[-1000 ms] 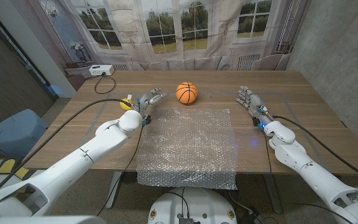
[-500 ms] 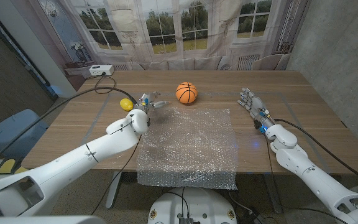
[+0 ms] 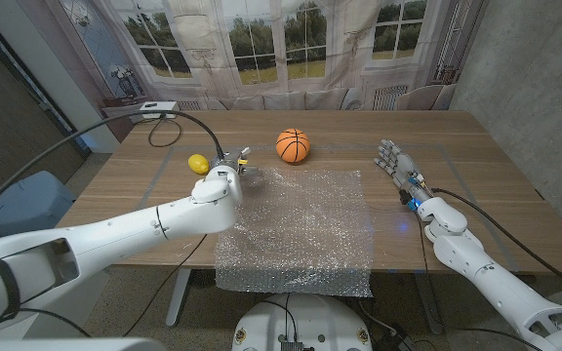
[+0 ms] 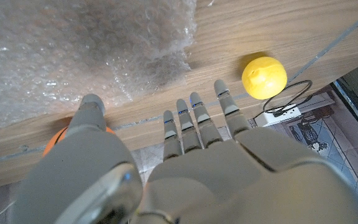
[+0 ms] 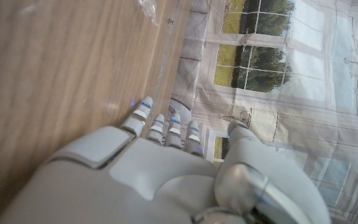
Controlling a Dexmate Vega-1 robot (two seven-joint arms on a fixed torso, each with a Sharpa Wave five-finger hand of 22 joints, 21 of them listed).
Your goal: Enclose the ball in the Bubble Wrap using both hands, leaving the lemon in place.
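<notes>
An orange basketball [image 3: 293, 145] sits on the table just beyond the far edge of the bubble wrap [image 3: 301, 229], which lies spread flat. The yellow lemon [image 3: 198, 164] rests left of the wrap's far left corner. My left hand [image 3: 229, 179] hovers at that corner between lemon and ball, fingers stretched out and holding nothing. In the left wrist view the lemon [image 4: 264, 77] and the wrap [image 4: 73, 50] lie ahead of the fingers [image 4: 194, 121], and a sliver of the ball [image 4: 51, 144] shows beside the thumb. My right hand [image 3: 398, 162] stands open to the right of the wrap, clear of it.
A white power strip [image 3: 157, 110] with a black cable lies at the table's far left. A taped outline runs on the wood around the wrap. The right wrist view shows bare wood [image 5: 55, 62] and a wrap corner [image 5: 148, 7] beyond my right hand [image 5: 166, 177].
My left hand has swung right, away from the lemon, to the wrap's far left corner. The right hand has barely shifted. Ball, lemon and wrap stay put.
</notes>
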